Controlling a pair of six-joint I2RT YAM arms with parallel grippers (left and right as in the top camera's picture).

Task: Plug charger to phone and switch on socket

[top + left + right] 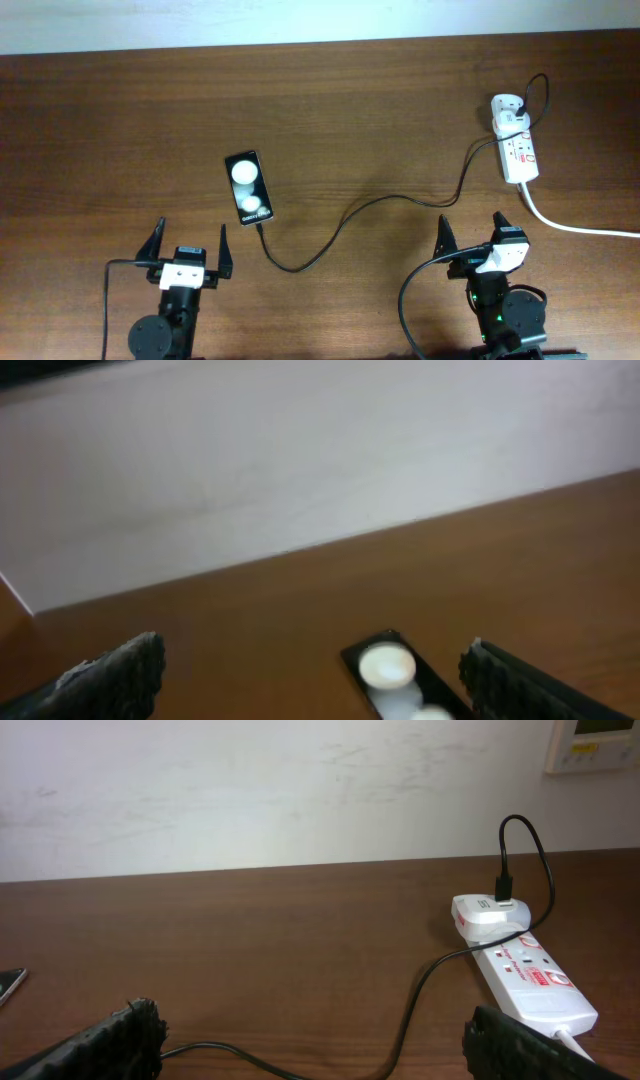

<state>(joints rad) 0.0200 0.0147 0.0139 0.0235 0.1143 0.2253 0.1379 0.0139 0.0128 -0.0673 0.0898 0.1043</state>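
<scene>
While the right arm waits at the near edge of the table (100, 120), the left gripper (190, 240) moves near the near-left corner, jaws spread wide with nothing between them. The right gripper (472, 230), toward the near-right corner, is likewise released and empty.

Just beyond the left gripper lies the phone (249, 187), a small flat black rectangle, face up, left of the table's middle. Its long sides run roughly near to far at a slight tilt, and its glossy face shows two round white shapes.

The charger (400, 197), a long thin black cable, meets the phone's near short end and dips in a loop toward the near edge between the two arms. From there it climbs rightward across the middle of the table, passing beyond the right gripper. Whether its small tip is fully seated in the phone cannot be told from these views.

Farther back, toward the far-right corner, the socket (520, 155) lies flat, a small white elongated strip with red markings on top. Its switches are too small to read. A white adapter (508, 108) sits at the strip's far end, and the charger arches in a black loop down into it. A thick white cord (590, 230) leaves the strip's near end and runs off the right edge. Beyond the far edge stands a pale wall (300, 20).
</scene>
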